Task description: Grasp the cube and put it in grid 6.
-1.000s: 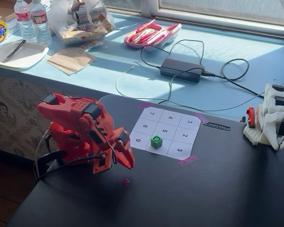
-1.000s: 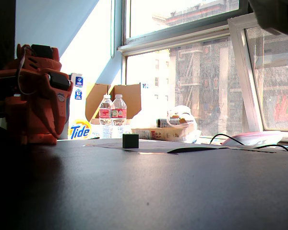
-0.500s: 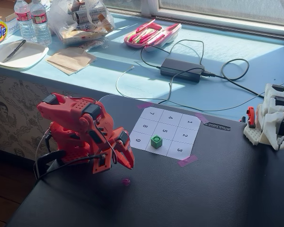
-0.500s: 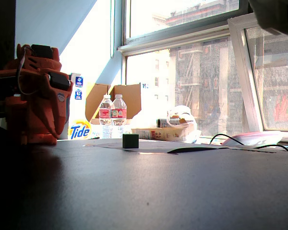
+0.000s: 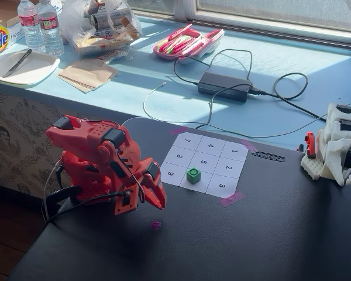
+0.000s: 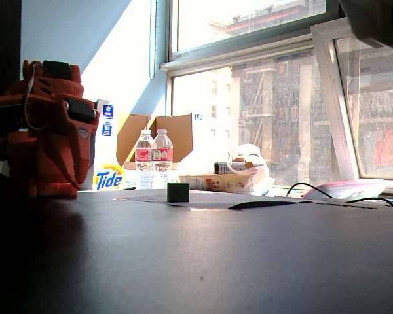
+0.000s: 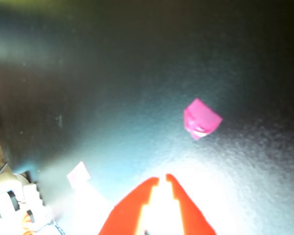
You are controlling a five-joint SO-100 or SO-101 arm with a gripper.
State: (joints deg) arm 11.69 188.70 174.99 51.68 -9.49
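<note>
Fixed views and wrist view, read left to right. At left in a fixed view, the red arm (image 5: 102, 164) sits folded on the black table (image 5: 251, 234), its gripper (image 5: 159, 205) pointing down toward the table surface beside a small pink scrap (image 5: 156, 224). In the wrist view the jaws are together, tips meeting with only a thin line between them, and they grip nothing; the pink scrap lies just ahead of them on bare table.

Centre: the white numbered sheet (image 5: 219, 155), taped at its corners, lies right beside the gripper. The cube (image 5: 193, 175) rests on the sheet's near edge, in the middle cell of that row, between the cell printed 9 and the cell printed 3. That cell's numeral is hidden beneath the cube; by position it appears to be grid 6 (image 5: 188, 184), so the cube seems already to be at or very near its target. In another fixed view, at table level, the cube (image 6: 178, 191) stands upright and flat on the sheet, untouched.

Handling, as a judgement: the cube looks small, rigid and light, with flat parallel sides. It should be taken across two opposite vertical faces, low enough that it cannot pivot or squirt out of the jaws.

Right: a white device (image 5: 339, 143) stands at the table's edge.
</note>
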